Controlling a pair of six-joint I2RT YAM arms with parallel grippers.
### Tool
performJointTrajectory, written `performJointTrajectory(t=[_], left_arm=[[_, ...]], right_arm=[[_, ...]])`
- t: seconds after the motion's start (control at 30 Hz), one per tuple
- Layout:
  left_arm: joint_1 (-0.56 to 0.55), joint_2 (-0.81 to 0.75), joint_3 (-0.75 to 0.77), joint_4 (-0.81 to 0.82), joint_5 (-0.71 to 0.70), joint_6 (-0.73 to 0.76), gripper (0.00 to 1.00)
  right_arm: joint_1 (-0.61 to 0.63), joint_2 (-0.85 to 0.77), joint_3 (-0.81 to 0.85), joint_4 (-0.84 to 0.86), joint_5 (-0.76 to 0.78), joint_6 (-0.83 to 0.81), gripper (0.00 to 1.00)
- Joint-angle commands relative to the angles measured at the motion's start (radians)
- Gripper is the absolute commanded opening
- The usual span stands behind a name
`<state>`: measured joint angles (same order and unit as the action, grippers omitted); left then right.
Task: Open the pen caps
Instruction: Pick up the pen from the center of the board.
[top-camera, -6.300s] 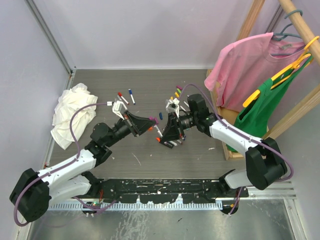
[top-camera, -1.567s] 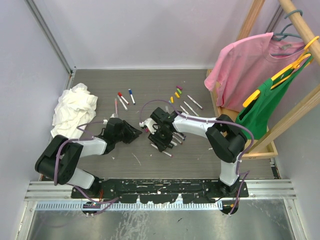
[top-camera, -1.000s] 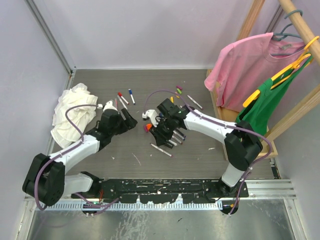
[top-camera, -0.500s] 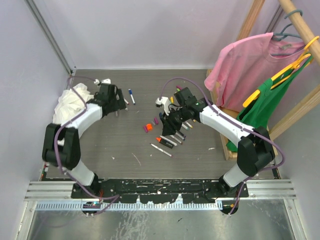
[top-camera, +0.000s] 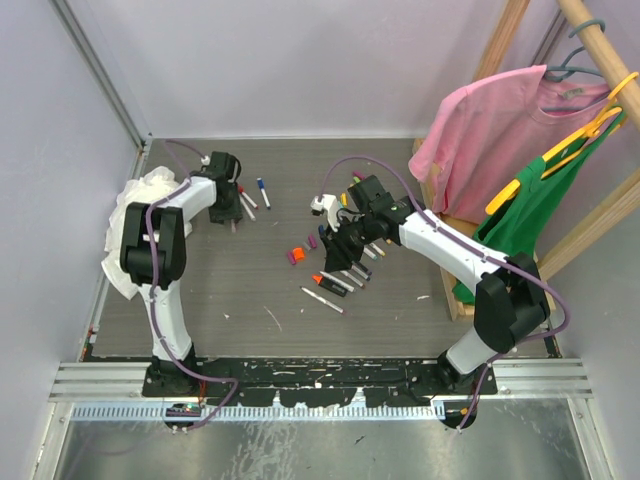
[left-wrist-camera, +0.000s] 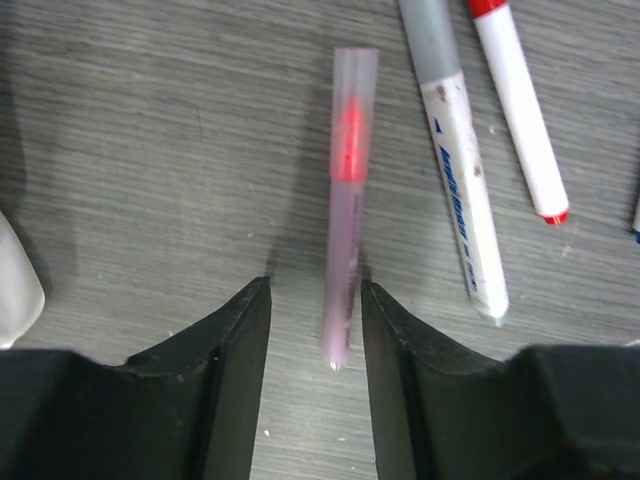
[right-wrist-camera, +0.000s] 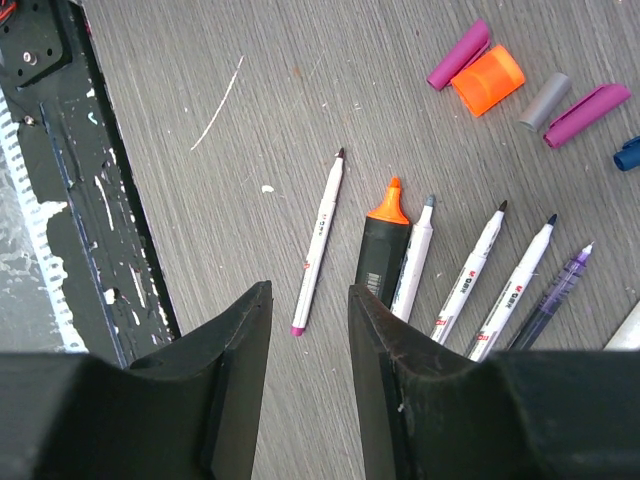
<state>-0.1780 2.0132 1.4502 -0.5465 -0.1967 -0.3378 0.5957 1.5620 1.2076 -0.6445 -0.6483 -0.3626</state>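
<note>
A pink pen (left-wrist-camera: 345, 240) with a frosted cap (left-wrist-camera: 355, 80) lies on the table. My left gripper (left-wrist-camera: 315, 290) is open and straddles the pen's bare end, with a gap on each side. Beside it lie a grey-capped pen (left-wrist-camera: 455, 170) and a red-capped pen (left-wrist-camera: 515, 110). My right gripper (right-wrist-camera: 308, 295) is open and empty above several uncapped pens (right-wrist-camera: 470, 275) and an orange highlighter (right-wrist-camera: 380, 260). Loose pen caps lie beyond them: magenta (right-wrist-camera: 458, 55), orange (right-wrist-camera: 487, 80), grey (right-wrist-camera: 544, 100), purple (right-wrist-camera: 585, 113). From above, the left gripper (top-camera: 230, 212) is far left and the right gripper (top-camera: 338, 258) is at centre.
A white rag (top-camera: 135, 230) lies at the left wall next to the left arm. A wooden rack with a pink shirt (top-camera: 490, 130) and a green garment (top-camera: 520, 225) stands on the right. More caps (top-camera: 355, 182) lie at the back. A blue-capped pen (top-camera: 262, 190) lies by the left gripper.
The left arm swung from the centre out to the far-left pens and settled over the pink pen. The right arm shifted a little, then held still. Orange and purple caps now lie mid-table.
</note>
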Motion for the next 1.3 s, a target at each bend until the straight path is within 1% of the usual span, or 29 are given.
performJointTrajectory(t=[0.0,0.07,0.17,0.37,0.5,0.6,0.67,0.73,0.87,1.0,1.1,1.27], left_arm=[[0.019,0.030,0.082,-0.049,0.060,0.032,0.40],[0.021,0.049,0.103,-0.059,0.065,0.035,0.38],[0.028,0.073,0.128,-0.071,0.085,0.034,0.32],[0.050,0.105,0.141,-0.076,0.127,0.022,0.24],[0.060,0.100,0.131,-0.076,0.134,0.021,0.12],[0.064,0.077,0.105,-0.064,0.126,0.018,0.09],[0.064,0.047,0.080,-0.047,0.115,0.018,0.04],[0.064,0.007,0.045,-0.023,0.100,0.015,0.00],[0.064,-0.086,-0.044,0.037,0.089,-0.001,0.00],[0.064,-0.198,-0.152,0.110,0.111,-0.035,0.00],[0.063,-0.294,-0.253,0.186,0.156,-0.074,0.00],[0.051,-0.503,-0.483,0.382,0.280,-0.157,0.00]], right_arm=[[0.003,-0.029,0.004,0.020,-0.006,-0.014,0.42],[0.003,-0.025,0.004,0.020,-0.007,-0.015,0.42],[0.003,-0.023,0.002,0.020,-0.007,-0.015,0.42],[0.002,-0.026,0.001,0.020,-0.007,-0.017,0.42],[0.002,-0.029,0.001,0.019,-0.012,-0.018,0.42],[0.001,-0.029,0.001,0.020,-0.018,-0.017,0.42],[0.001,-0.031,0.001,0.020,-0.027,-0.017,0.42],[-0.002,-0.034,0.000,0.020,-0.039,-0.018,0.42],[-0.005,-0.037,-0.002,0.020,-0.065,-0.017,0.42],[-0.008,-0.042,-0.004,0.020,-0.091,-0.016,0.42],[-0.016,-0.050,-0.006,0.022,-0.116,-0.016,0.42],[-0.037,-0.068,-0.015,0.034,-0.174,-0.001,0.42]])
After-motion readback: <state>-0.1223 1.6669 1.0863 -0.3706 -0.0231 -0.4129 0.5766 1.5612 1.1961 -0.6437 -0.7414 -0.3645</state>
